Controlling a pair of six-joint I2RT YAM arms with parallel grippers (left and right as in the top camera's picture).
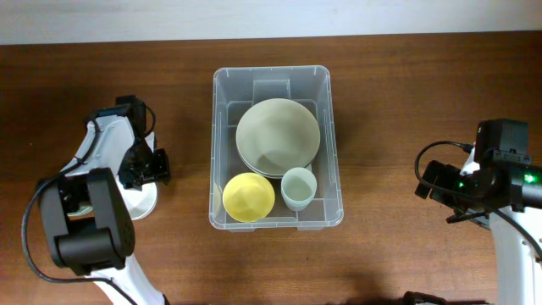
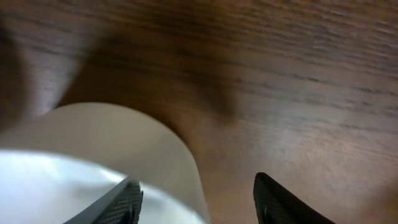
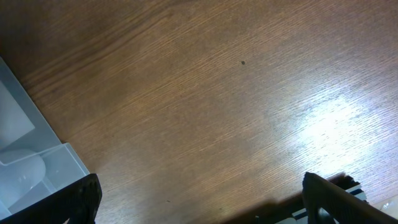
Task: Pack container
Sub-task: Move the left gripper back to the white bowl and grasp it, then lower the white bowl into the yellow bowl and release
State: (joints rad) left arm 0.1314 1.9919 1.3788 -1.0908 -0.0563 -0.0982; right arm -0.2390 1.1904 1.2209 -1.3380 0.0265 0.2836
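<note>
The clear container (image 1: pixel 218 127) stands mid-table and holds a stack of wide grey-green bowls (image 1: pixel 278 134), a yellow bowl (image 1: pixel 248 196) and a pale green cup (image 1: pixel 298 188). A white bowl (image 1: pixel 141 203) sits on the table to its left. My left gripper (image 1: pixel 151 169) hangs over that bowl's right rim. In the left wrist view the white bowl (image 2: pixel 93 143) fills the lower left, and the left gripper (image 2: pixel 198 182) is open astride its wall, one finger inside, the other outside with a gap. My right gripper (image 1: pixel 428 182) is open over bare wood; in the right wrist view it (image 3: pixel 200 179) holds nothing.
A corner of the container (image 3: pixel 37 168) shows at the left edge of the right wrist view. The left arm's base (image 1: pixel 85 229) is out of view, beyond the overhead view's bottom edge. The right arm's body (image 1: pixel 508 178) is near the table's right edge.
</note>
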